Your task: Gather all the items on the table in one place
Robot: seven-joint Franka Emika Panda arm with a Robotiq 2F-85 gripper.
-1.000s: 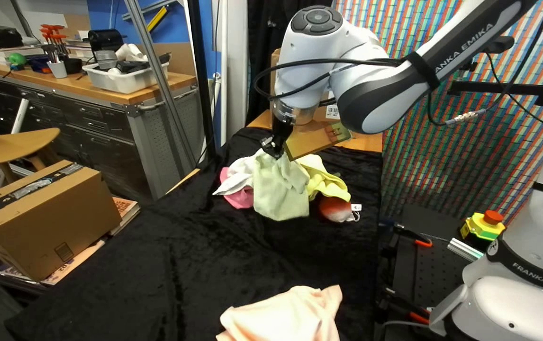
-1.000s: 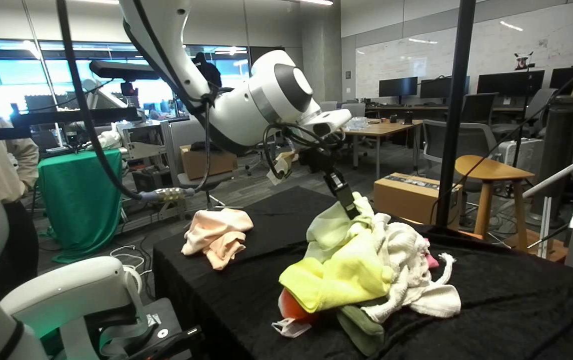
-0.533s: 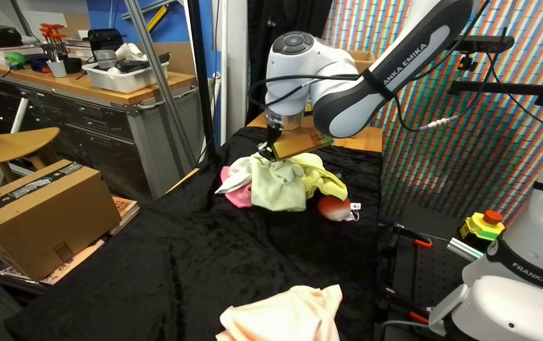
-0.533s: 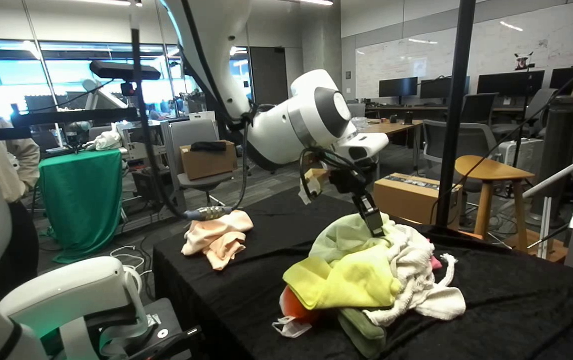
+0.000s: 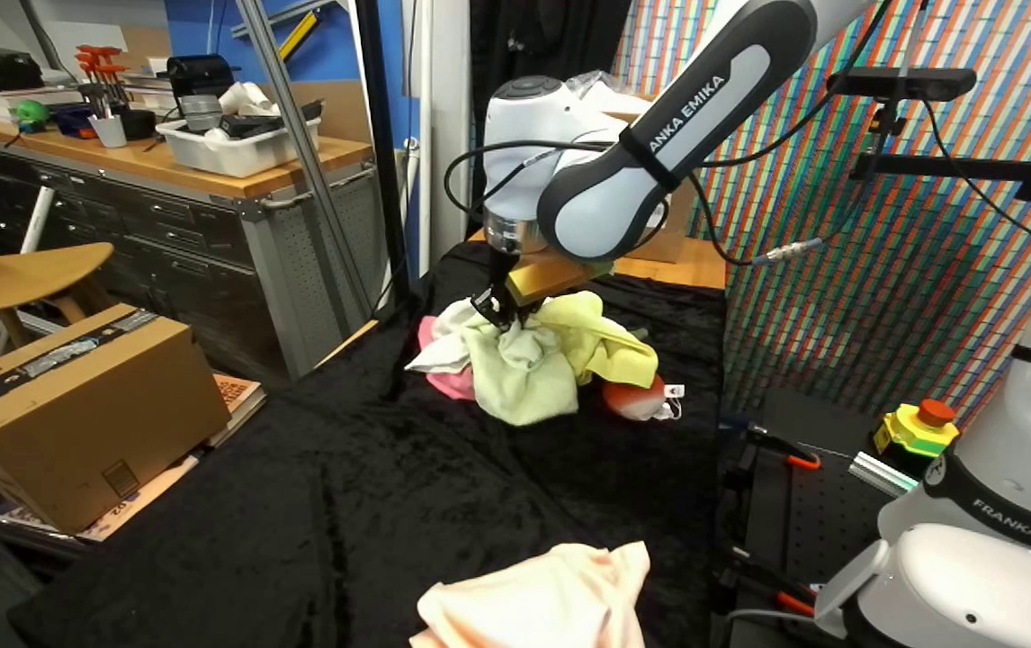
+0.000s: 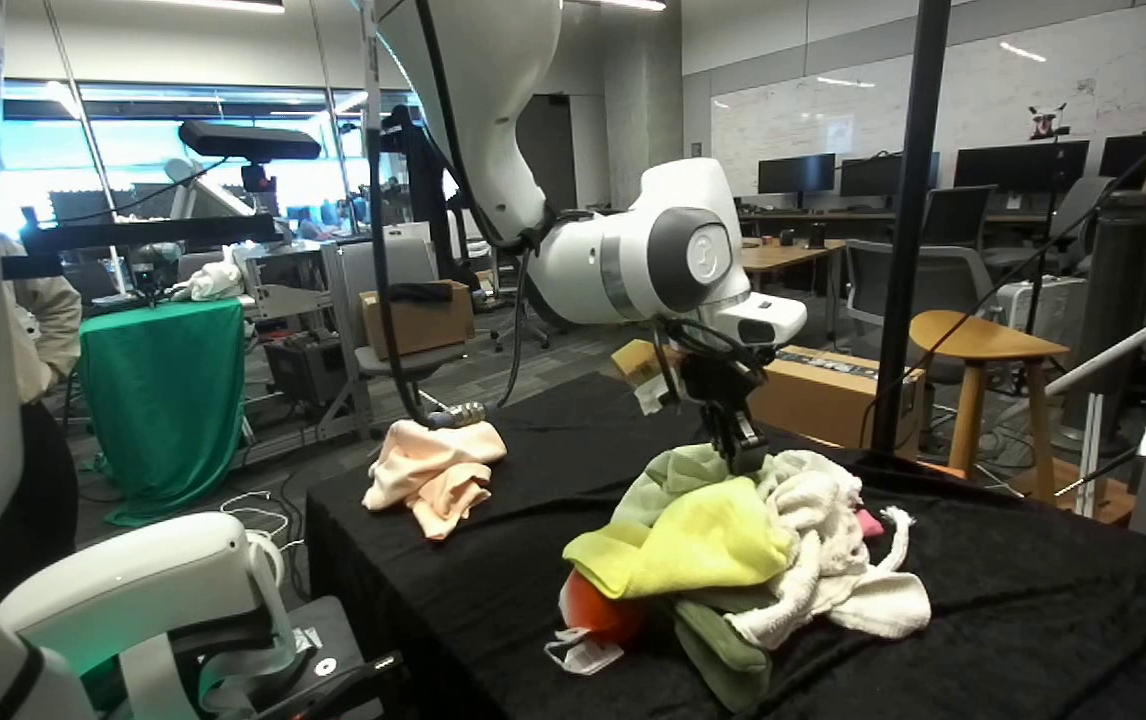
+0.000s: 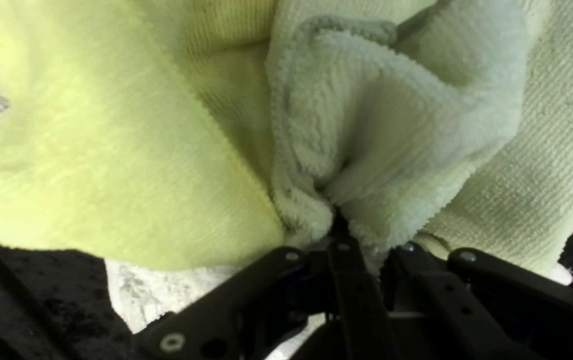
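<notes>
Fingers [image 7: 354, 285] clamped on pale green cloth [image 5: 529, 382], far on surface [image 5: 372, 504], between white cloth [image 5: 448, 346] left and yellow cloth [image 5: 614, 337] right in exterior view. Fingers should let pale green cloth settle slack, part, rise straight, not tugging yellow cloth. Peach cloth [image 5: 542, 598] near, well apart.
</notes>
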